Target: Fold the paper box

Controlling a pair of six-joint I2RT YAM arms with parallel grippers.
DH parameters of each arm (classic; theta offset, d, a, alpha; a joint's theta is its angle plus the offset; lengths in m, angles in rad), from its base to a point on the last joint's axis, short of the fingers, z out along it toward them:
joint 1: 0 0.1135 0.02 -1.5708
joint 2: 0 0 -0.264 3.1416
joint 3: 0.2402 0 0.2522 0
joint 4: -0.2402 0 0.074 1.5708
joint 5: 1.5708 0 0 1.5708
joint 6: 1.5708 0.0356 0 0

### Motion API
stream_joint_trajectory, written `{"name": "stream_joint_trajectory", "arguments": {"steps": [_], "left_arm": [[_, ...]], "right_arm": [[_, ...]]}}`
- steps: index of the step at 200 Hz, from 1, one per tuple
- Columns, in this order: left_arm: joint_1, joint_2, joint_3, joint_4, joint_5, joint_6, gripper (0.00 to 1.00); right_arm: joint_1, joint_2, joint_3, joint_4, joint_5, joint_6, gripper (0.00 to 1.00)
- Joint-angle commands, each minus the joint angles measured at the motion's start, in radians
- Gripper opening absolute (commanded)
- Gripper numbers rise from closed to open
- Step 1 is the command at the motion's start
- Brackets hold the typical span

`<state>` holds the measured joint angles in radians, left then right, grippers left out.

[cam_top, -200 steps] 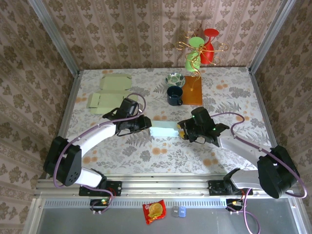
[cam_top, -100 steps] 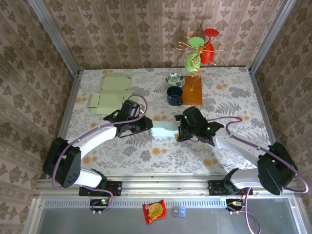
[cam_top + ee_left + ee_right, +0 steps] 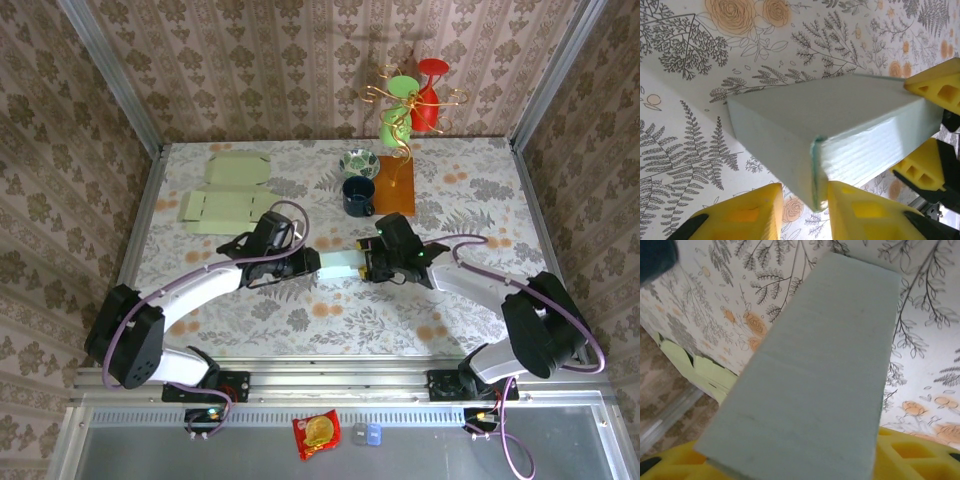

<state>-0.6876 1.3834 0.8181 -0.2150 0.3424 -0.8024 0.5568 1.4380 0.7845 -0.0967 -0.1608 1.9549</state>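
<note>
The paper box (image 3: 338, 264) is a closed pale mint carton, standing on the floral table between the two arms. My right gripper (image 3: 371, 263) is part open around its right end. In the right wrist view the paper box (image 3: 815, 375) runs out from between the yellow fingers (image 3: 917, 455). My left gripper (image 3: 308, 262) is at the left end. In the left wrist view the near corner of the paper box (image 3: 815, 125) sits between my left gripper's (image 3: 805, 210) open jaws. The right-hand finger touches the end flap and the other stands apart. The right gripper's fingers (image 3: 935, 90) straddle the far end.
Flat green box blanks (image 3: 225, 190) lie at the back left and also show in the right wrist view (image 3: 700, 375). A blue mug (image 3: 358, 196), a bowl (image 3: 359, 162) and a wooden board (image 3: 395, 185) stand behind the box. A gold rack with cups (image 3: 410, 100) is at the back.
Both grippers have moved in on the box from either side. The right arm has stretched further left.
</note>
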Motion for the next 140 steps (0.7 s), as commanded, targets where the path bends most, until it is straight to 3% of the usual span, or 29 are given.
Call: {"name": "stream_joint_trajectory", "arguments": {"steps": [1, 24, 45, 71, 106, 140], "left_arm": [[-0.012, -0.016, -0.024, -0.032, -0.023, 0.023, 0.36], [-0.014, -0.037, -0.01, -0.037, -0.019, 0.004, 0.45], [-0.013, -0.043, 0.009, -0.051, -0.001, -0.028, 0.49], [-0.001, -0.015, 0.029, -0.064, 0.032, -0.073, 0.49], [0.026, 0.041, 0.048, -0.066, 0.085, -0.192, 0.48], [0.033, 0.085, 0.016, 0.005, 0.151, -0.366, 0.48]], "right_arm": [[-0.026, -0.039, -0.058, 0.006, -0.023, -0.148, 0.54], [-0.064, -0.08, -0.133, 0.096, -0.074, -0.229, 0.55], [-0.085, -0.077, -0.152, 0.13, -0.132, -0.314, 0.64], [-0.091, -0.073, -0.139, 0.035, -0.163, -0.402, 0.73], [-0.107, -0.119, -0.17, -0.029, -0.171, -0.417, 0.75], [-0.123, -0.192, -0.106, -0.295, -0.149, -0.505, 0.76]]}}
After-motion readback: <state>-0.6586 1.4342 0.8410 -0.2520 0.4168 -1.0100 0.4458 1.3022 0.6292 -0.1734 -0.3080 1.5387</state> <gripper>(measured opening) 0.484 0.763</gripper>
